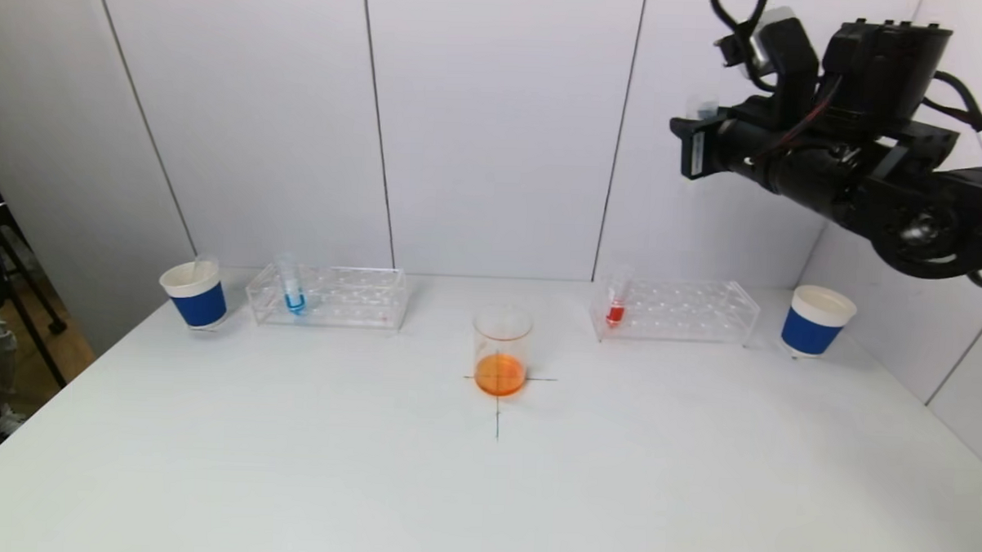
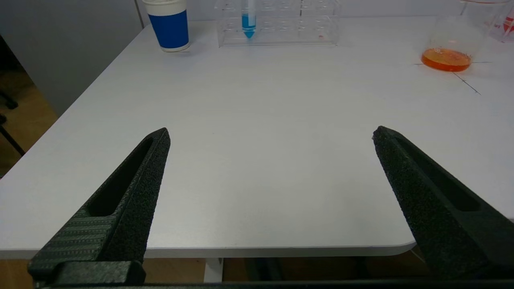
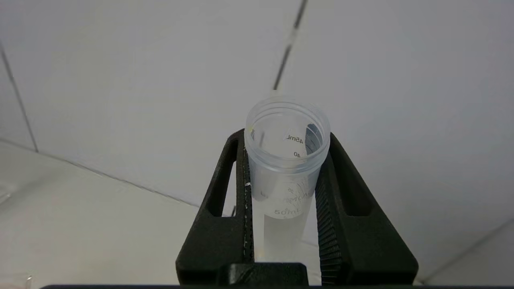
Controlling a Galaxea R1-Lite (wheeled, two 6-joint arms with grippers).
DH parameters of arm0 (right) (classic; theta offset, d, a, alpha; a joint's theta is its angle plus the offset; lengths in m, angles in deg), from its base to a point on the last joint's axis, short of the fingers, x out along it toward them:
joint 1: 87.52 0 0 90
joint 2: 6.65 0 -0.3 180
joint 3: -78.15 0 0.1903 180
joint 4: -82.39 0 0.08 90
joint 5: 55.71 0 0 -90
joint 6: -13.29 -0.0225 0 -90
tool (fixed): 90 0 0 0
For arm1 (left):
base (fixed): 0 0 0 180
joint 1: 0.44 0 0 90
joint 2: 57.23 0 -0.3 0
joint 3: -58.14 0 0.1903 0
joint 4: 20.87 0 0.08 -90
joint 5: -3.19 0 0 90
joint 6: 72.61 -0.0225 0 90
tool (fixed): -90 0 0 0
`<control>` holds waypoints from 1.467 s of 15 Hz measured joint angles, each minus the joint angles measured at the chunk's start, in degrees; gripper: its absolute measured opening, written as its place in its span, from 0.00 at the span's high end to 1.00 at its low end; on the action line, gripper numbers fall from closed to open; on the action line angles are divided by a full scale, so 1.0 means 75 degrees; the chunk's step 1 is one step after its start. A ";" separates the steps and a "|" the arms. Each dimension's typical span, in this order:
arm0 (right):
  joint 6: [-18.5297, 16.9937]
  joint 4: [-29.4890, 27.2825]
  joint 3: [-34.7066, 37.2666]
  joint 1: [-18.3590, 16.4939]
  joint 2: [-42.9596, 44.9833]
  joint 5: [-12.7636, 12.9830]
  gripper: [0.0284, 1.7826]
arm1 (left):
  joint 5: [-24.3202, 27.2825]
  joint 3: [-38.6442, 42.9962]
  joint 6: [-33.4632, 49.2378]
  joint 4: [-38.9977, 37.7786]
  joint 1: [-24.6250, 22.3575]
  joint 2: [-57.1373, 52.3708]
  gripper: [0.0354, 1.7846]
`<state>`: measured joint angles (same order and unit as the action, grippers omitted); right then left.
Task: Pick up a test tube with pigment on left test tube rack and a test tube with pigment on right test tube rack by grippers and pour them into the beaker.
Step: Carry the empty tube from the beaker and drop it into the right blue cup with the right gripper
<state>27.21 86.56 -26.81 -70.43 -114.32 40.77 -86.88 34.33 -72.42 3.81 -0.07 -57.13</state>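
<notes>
A clear beaker [image 1: 501,350] with orange liquid stands at the table's middle on a drawn cross. The left rack [image 1: 351,297] holds a tube of blue pigment [image 1: 293,289]. The right rack [image 1: 686,311] holds a tube of red pigment [image 1: 617,303]. My right gripper [image 1: 696,132] is raised high at the upper right, shut on a clear, empty-looking test tube [image 3: 286,160] whose open mouth points up. My left gripper [image 2: 271,132] is open and empty over the table's near left edge; it is out of the head view. The blue tube [image 2: 248,20] and beaker [image 2: 447,44] lie far ahead of it.
A blue-and-white paper cup [image 1: 195,293] stands left of the left rack, with what looks like a clear tube leaning in it. A second cup [image 1: 816,320] stands right of the right rack. White wall panels close the back and right.
</notes>
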 joint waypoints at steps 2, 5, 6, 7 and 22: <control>-0.0538 -0.0195 0.0005 -0.0582 0.0200 0.0029 0.73 | 0.0003 0.0000 -0.0003 0.0000 -0.0003 0.0000 0.01; -0.1066 -0.0827 0.0046 -0.1608 0.0369 0.0033 0.73 | 0.0000 0.0000 -0.0003 0.0000 -0.0003 0.0000 0.01; -0.1252 -0.1089 0.0055 -0.1923 0.0380 0.0036 0.73 | 0.0000 0.0000 -0.0003 0.0000 -0.0003 0.0000 0.01; -0.1416 -0.1276 0.0067 -0.2217 0.0372 0.0033 0.73 | 0.0003 0.0000 -0.0003 0.0000 -0.0007 0.0000 0.01; -0.1788 -0.0978 0.0107 -0.3727 -0.1146 0.0021 0.73 | 0.0000 0.0000 -0.0003 0.0000 0.0000 0.0000 0.01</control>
<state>13.80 79.22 -26.00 -98.38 -122.91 40.93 -86.88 34.33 -72.45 3.81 -0.07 -57.13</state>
